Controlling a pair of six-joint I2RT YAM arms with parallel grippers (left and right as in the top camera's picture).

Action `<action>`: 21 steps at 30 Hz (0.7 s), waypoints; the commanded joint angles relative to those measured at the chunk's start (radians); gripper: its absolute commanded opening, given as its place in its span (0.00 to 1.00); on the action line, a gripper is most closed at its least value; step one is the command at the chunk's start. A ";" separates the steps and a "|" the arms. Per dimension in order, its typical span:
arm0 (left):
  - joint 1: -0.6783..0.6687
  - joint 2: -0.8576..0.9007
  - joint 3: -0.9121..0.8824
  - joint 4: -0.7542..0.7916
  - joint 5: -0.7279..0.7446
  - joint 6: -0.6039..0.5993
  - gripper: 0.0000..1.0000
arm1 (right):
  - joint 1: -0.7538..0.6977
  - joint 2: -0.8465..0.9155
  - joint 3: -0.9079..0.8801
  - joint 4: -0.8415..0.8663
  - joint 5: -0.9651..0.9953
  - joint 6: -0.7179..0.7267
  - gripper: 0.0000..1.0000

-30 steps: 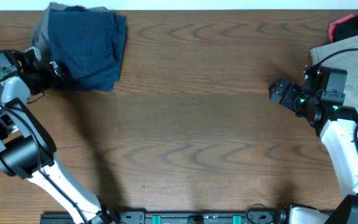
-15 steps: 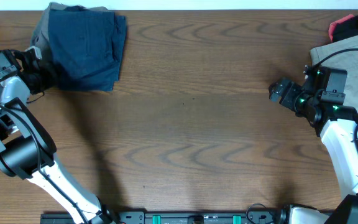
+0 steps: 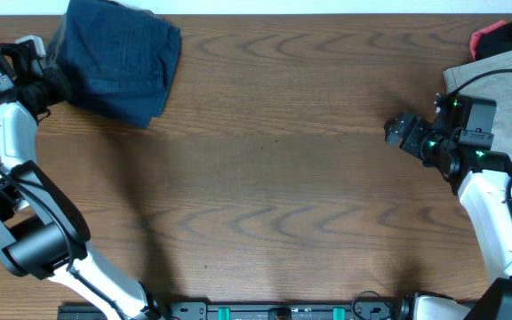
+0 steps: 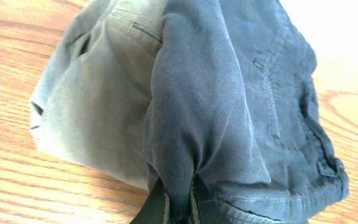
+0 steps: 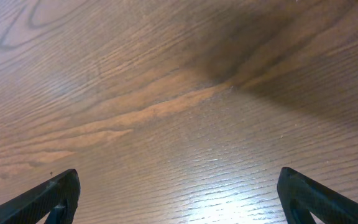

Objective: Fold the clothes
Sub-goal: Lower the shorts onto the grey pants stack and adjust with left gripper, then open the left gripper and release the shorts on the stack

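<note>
A folded dark navy pair of shorts [image 3: 118, 62] lies at the back left of the table, on top of a grey-olive pair [image 4: 98, 106] seen in the left wrist view. My left gripper [image 3: 48, 87] [image 4: 179, 200] is shut on a bunched fold at the near-left edge of the navy shorts [image 4: 229, 112], which is raised off the wood. My right gripper [image 3: 395, 132] [image 5: 179, 190] hovers open over bare table at the right, holding nothing. A beige pair [image 3: 505, 89] lies behind the right arm.
A red and black cloth [image 3: 505, 37] sits at the back right corner beside the beige pair. The wooden table [image 3: 274, 196] stretches between the two arms. The table's back edge runs just behind the navy shorts.
My left gripper has shut on the navy shorts' edge and pulled it up and toward the back left; the shorts shifted with it. The right arm has not moved.
</note>
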 commanded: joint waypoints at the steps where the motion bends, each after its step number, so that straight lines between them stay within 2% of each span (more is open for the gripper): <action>1: 0.002 -0.003 0.024 0.015 -0.119 0.003 0.06 | 0.000 0.008 0.017 -0.002 -0.003 -0.002 0.99; 7: 0.003 0.025 0.024 0.077 -0.203 0.006 0.06 | 0.000 0.008 0.017 -0.002 -0.003 -0.002 0.99; 15: 0.003 0.062 0.024 0.158 -0.203 0.006 0.07 | 0.000 0.008 0.017 -0.002 -0.003 -0.002 0.99; 17: 0.003 0.069 0.024 0.162 -0.204 0.006 0.30 | 0.000 0.008 0.017 -0.002 -0.003 -0.002 0.99; 19: 0.003 0.076 0.024 0.165 -0.204 0.006 0.38 | 0.000 0.008 0.017 -0.002 -0.004 -0.002 0.99; 20: 0.003 0.076 0.024 0.164 -0.204 0.006 0.48 | 0.000 0.008 0.017 -0.002 -0.003 -0.002 0.99; 21: 0.003 0.077 0.024 0.164 -0.204 0.006 0.64 | 0.000 0.008 0.017 -0.002 -0.003 -0.002 0.99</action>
